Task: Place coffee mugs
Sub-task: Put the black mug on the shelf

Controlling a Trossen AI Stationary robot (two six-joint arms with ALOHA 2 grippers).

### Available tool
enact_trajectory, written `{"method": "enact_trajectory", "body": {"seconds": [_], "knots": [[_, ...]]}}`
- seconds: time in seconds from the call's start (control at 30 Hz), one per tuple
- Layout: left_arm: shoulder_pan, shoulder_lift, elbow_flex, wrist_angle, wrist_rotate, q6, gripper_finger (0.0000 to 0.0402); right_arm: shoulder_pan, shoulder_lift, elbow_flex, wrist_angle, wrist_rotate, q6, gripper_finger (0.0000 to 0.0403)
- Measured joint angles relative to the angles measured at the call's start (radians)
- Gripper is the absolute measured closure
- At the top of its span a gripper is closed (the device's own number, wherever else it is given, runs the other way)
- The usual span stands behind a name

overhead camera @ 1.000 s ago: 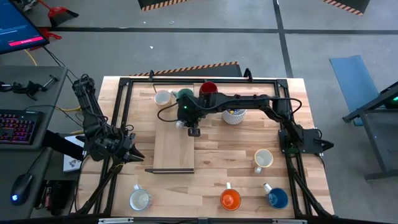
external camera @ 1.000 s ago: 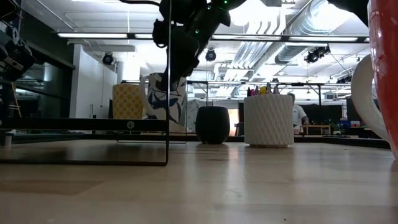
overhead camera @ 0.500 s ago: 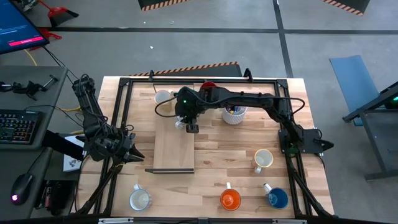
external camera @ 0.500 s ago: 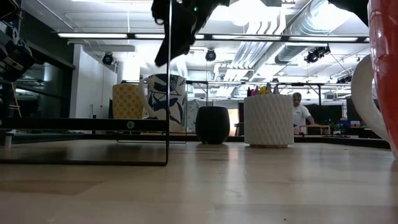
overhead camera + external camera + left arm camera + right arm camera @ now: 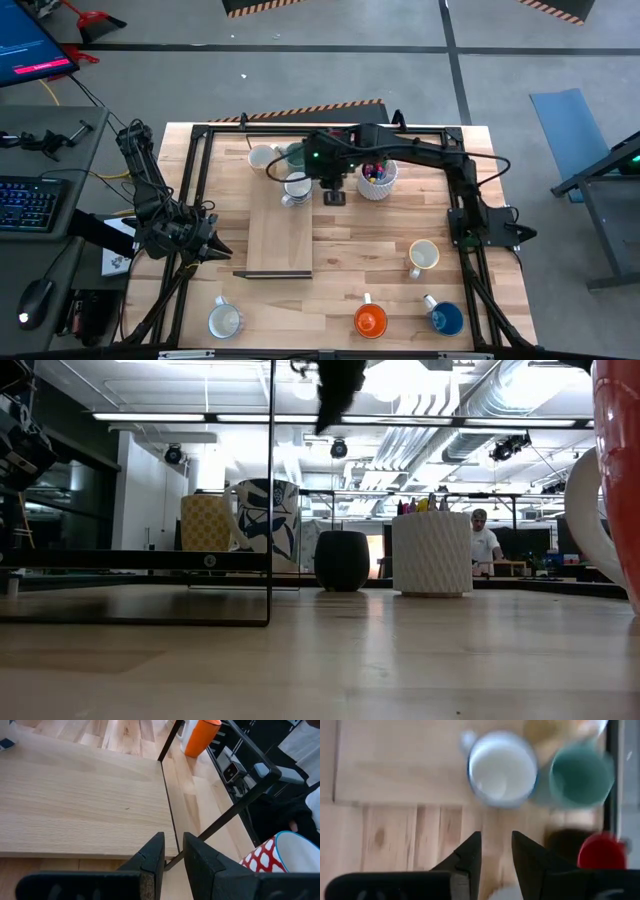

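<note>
A white mug with blue markings [image 5: 297,187] [image 5: 268,525] stands upright on the far end of a light wood board [image 5: 280,240]. My right gripper [image 5: 334,194] [image 5: 496,851] hovers open just to the mug's right, high above the table, touching nothing. A teal mug [image 5: 296,153] and a cream mug [image 5: 262,157] stand behind the white one; the red mug [image 5: 597,852] shows in the right wrist view. More mugs sit along the near side: white [image 5: 226,321], orange [image 5: 370,321], blue [image 5: 446,319], cream [image 5: 423,256]. My left gripper [image 5: 216,247] [image 5: 173,851] waits, narrowly open, at the board's left edge.
A white cup of coloured pens [image 5: 378,180] stands right of the right gripper. A black metal frame [image 5: 200,180] runs around the work area, and a thin black bar [image 5: 271,490] rises at the board's edge. Bare tabletop [image 5: 370,250] lies between the board and the near mugs.
My right gripper has let go of the white-and-blue mug, which now stands on the board's far end. The gripper rose clear of it and moved toward the table's right, toward the pen cup.
</note>
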Motion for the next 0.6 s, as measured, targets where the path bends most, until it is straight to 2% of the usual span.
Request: {"method": "enact_trajectory", "body": {"seconds": [0.23, 0.43, 0.6], "knots": [[0.000, 0.000, 0.000, -0.006, 0.001, 0.000, 0.0342, -0.030, -0.002, -0.119, -0.069, 0.026, 0.002, 0.0318], [0.000, 0.000, 0.000, -0.012, 0.000, 0.000, 0.0342, -0.092, -0.001, -0.249, 0.104, 0.026, -0.066, 0.0318], [0.000, 0.000, 0.000, -0.012, 0.000, -0.026, 0.0342, -0.193, -0.001, -0.290, 0.202, 0.027, -0.049, 0.0318]]}}
